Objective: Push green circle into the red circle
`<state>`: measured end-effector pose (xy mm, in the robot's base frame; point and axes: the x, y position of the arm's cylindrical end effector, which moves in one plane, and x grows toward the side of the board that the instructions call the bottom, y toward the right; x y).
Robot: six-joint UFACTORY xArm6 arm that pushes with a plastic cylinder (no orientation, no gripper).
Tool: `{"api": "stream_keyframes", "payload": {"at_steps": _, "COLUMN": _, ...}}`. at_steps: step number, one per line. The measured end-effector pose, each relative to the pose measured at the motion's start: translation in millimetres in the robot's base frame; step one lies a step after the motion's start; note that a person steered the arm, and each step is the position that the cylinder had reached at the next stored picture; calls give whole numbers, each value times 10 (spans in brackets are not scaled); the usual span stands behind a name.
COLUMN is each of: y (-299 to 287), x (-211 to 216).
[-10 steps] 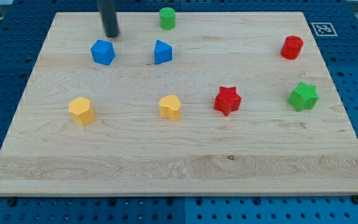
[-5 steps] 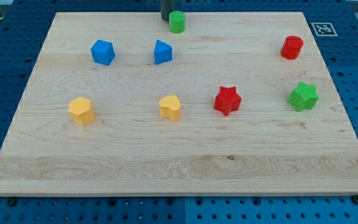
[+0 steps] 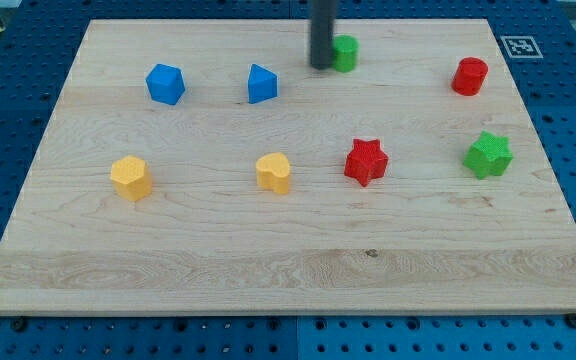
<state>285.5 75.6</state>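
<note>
The green circle (image 3: 345, 53) is a small green cylinder near the view's top, right of centre. My tip (image 3: 321, 65) stands right against its left side, touching or nearly so. The red circle (image 3: 470, 76) is a red cylinder near the board's right edge, well to the right of the green circle and slightly lower in the view. Bare wood lies between the two.
Two blue blocks (image 3: 165, 83) (image 3: 261, 83) sit left of my tip. Two yellow blocks (image 3: 130, 177) (image 3: 274, 172), a red star (image 3: 366, 161) and a green star (image 3: 489, 155) lie across the middle. The wooden board (image 3: 288, 270) rests on a blue pegboard.
My tip swept from the upper left to the green circle and has pushed it rightward and slightly down the view, closer to the red circle. The other blocks have not moved.
</note>
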Motion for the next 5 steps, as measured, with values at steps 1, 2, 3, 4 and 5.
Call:
{"api": "stream_keyframes", "payload": {"at_steps": 1, "y": 332, "x": -98}}
{"api": "stream_keyframes", "payload": {"at_steps": 2, "y": 184, "x": -98}}
{"api": "stream_keyframes", "payload": {"at_steps": 3, "y": -132, "x": -297}}
{"api": "stream_keyframes", "payload": {"at_steps": 4, "y": 31, "x": -677}}
{"api": "stream_keyframes", "payload": {"at_steps": 5, "y": 591, "x": -648}}
